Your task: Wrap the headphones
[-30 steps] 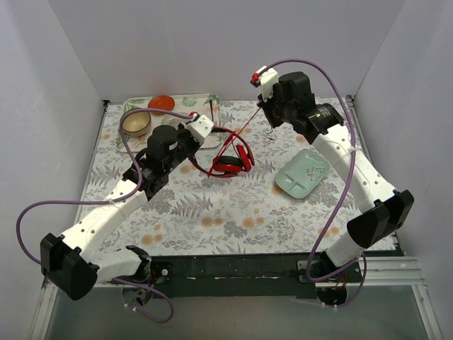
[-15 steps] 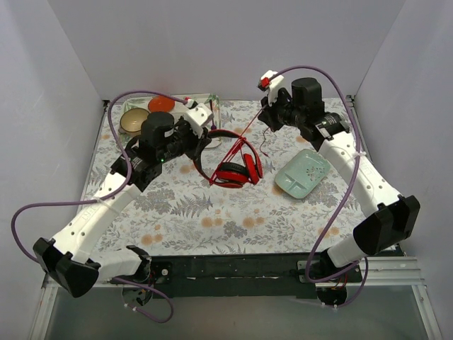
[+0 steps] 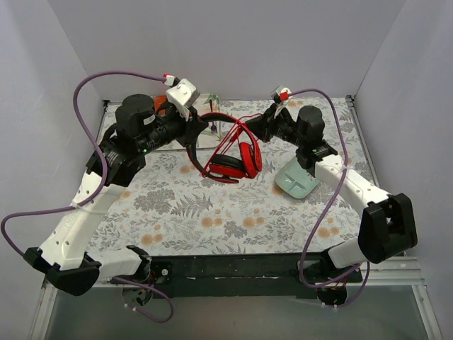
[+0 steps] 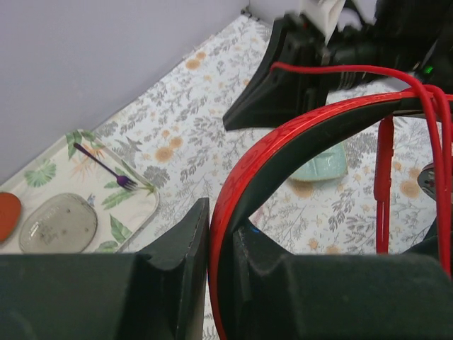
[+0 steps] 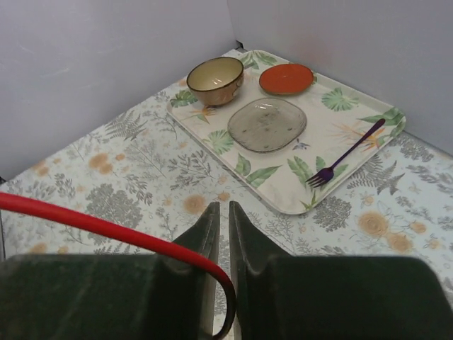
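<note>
The red headphones (image 3: 228, 154) hang above the middle of the table, black pads inward, cups (image 3: 248, 157) low. My left gripper (image 3: 195, 132) is shut on the red and black headband (image 4: 297, 134), which runs up between its jaws in the left wrist view. Several strands of the thin red cable (image 3: 225, 145) cross the band. My right gripper (image 3: 259, 128) is just right of the headphones, its jaws shut on the cable (image 5: 106, 225), which curves down into the slit between them. The right gripper also shows in the left wrist view (image 4: 244, 122).
A leaf-print tray (image 5: 354, 163) at the back left holds a tan bowl (image 5: 215, 78), a small red-orange dish (image 5: 286, 78), a grey glass plate (image 5: 267, 124) and a purple fork (image 5: 347, 154). A pale teal plate (image 3: 296, 177) lies right of the headphones. Grey walls stand on three sides.
My left gripper has lifted the headphones higher. My right gripper has come down and left, close to the headband, with the cable in it.
</note>
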You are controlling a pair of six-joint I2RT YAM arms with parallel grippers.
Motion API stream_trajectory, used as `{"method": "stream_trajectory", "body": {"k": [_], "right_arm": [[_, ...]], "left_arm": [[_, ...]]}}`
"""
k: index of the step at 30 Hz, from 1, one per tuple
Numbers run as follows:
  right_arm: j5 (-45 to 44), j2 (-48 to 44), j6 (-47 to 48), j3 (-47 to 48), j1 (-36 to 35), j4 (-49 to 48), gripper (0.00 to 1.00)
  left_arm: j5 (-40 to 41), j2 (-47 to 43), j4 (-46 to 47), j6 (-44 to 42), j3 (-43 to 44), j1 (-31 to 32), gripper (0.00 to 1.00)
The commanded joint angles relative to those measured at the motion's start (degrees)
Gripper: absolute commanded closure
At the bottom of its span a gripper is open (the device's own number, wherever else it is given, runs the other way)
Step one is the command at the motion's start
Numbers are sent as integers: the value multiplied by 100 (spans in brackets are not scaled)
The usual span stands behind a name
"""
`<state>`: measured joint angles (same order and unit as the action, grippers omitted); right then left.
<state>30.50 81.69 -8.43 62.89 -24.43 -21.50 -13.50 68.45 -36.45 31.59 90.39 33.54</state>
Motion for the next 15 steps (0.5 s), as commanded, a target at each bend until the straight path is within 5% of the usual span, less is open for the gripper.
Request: {"method": "stream_trajectory", "body": {"k": [1,15], "right_arm": [[-465,145,-1581,-566,-36,-2400,80],[-1161,558,-1838,-1200,-326,-2816,67]], "left_arm": [[-127,2,331,241,593,39,100],[321,450,665,576,1481,39,100]]}}
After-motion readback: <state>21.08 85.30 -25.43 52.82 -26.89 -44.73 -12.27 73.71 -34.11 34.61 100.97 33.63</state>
